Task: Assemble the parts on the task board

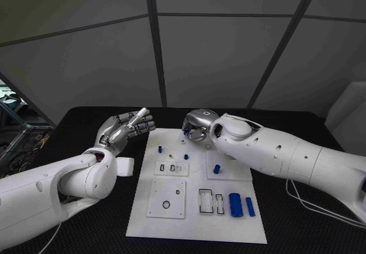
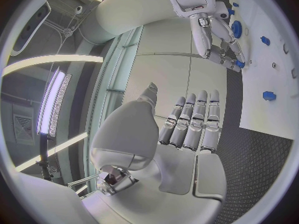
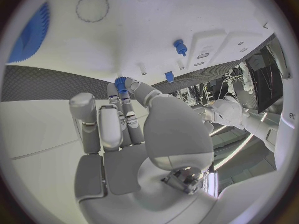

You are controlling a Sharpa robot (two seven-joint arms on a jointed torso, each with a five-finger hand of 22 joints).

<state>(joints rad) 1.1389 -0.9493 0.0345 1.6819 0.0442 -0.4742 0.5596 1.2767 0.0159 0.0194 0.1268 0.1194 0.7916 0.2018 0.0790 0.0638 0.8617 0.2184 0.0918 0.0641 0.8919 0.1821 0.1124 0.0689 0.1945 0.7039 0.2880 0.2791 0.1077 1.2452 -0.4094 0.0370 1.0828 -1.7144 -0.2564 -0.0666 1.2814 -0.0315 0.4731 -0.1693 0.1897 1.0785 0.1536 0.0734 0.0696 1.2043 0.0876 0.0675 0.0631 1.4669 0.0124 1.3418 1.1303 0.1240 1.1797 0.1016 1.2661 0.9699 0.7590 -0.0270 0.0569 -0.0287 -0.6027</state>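
Right hand [image 1: 200,125] pinches a small blue part [image 3: 120,80] over the board [image 1: 191,222]; lower it squarely; left hand [image 1: 126,128] hovers spread, holding nothing.

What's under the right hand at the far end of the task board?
The right hand hangs over the task board's far end, its fingers pinching a small blue part. The board directly beneath the palm is covered.
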